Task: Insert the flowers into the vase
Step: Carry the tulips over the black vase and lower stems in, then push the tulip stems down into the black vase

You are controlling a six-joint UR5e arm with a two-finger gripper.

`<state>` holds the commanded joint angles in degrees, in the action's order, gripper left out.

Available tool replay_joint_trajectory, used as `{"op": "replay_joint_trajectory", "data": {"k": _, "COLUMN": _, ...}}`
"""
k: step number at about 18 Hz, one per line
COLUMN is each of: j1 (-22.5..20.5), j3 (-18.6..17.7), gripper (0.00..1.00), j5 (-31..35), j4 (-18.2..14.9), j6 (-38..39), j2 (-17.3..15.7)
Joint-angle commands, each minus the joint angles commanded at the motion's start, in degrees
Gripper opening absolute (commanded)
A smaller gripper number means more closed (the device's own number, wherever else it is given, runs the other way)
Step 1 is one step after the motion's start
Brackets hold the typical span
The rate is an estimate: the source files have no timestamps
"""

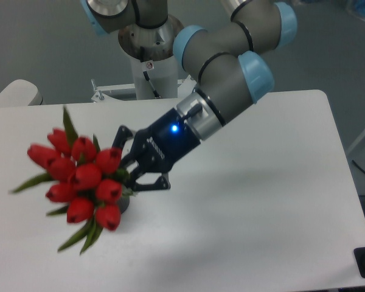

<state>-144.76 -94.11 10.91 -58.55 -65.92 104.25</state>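
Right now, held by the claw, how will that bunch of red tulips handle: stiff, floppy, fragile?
The bunch of red tulip buds with green stems probably is light and fairly stiff: it juts sideways from the claw without drooping. Its splayed leaves look fragile and may snag.

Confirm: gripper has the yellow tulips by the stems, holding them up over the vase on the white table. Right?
Not quite: the tulips are red, not yellow, as the camera view shows. The rest holds: the gripper is closed on the stems and the bunch hangs over the vase, which it almost fully hides, on the white table.
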Motion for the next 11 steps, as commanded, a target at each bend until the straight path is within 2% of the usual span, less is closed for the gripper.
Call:
{"op": "replay_joint_trajectory", "data": {"k": 5, "j1": 0.0, "j3": -6.0, "gripper": 0.00, "j5": -4.9, "j4": 4.0, "j6": 0.0, "j2": -1.7}}
{"op": "replay_joint_trajectory", "data": {"k": 11, "j1": 0.5, "j3": -8.9, "gripper": 0.00, "j5": -6.6, "j4": 4.3, "j6": -1.3, "j2": -2.1}}
